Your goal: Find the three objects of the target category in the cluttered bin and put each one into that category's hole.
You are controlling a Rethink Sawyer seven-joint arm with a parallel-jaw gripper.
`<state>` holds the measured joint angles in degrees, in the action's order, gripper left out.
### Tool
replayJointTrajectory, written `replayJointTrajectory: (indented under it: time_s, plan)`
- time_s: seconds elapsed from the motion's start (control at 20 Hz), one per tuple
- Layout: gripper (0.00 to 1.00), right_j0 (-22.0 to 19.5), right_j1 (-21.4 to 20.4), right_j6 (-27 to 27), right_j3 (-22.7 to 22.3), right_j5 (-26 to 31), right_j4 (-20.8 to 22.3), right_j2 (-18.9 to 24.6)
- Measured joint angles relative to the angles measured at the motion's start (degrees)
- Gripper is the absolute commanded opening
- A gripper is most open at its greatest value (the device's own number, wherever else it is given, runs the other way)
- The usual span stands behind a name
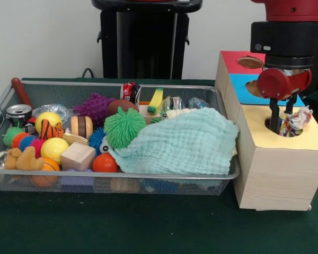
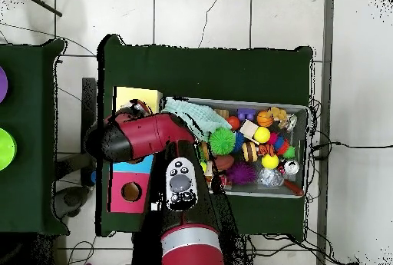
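My gripper point(image 1: 282, 123) hangs over the yellow-topped wood box point(image 1: 275, 174), its tips down at the round dark hole point(image 1: 269, 126). It is shut on a crumpled confetti-print wrapper point(image 1: 297, 120), which bulges out to the right above the hole. The silver wire-mesh bin point(image 1: 148, 175) stands left of the box, full of toys. A clear-whitish crinkly wrapper point(image 1: 57, 110) lies at the bin's back left beside a yellow ball; it also shows in the overhead view point(image 2: 270, 176). In the overhead view the red arm point(image 2: 146, 135) hides the gripper, and only part of the yellow top point(image 2: 138, 95) shows.
A mint quilted cloth point(image 1: 185, 145) covers the bin's right half. Spiky green point(image 1: 124, 127) and purple point(image 1: 95, 107) balls, a wood block point(image 1: 78, 156), balls and a can point(image 1: 18, 112) fill the rest. Blue-topped point(image 1: 244, 87) and red-topped point(image 1: 234, 61) boxes stand behind the yellow one.
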<state>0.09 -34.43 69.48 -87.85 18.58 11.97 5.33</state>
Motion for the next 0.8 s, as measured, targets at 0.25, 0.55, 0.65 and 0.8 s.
replayJointTrajectory:
  time_s: [0.25,0.55,0.65,0.8]
  plan:
    - [1.00,0.3,0.1,0.0,0.3,0.2,0.0,-0.4]
    - [0.00,0.3,0.1,0.0,0.3,0.4,0.1,-0.5]
    - [0.00,0.1,0.1,0.0,0.3,0.6,0.1,-0.5]
    - [0.00,-0.3,0.0,0.0,0.3,1.2,0.1,-0.6]
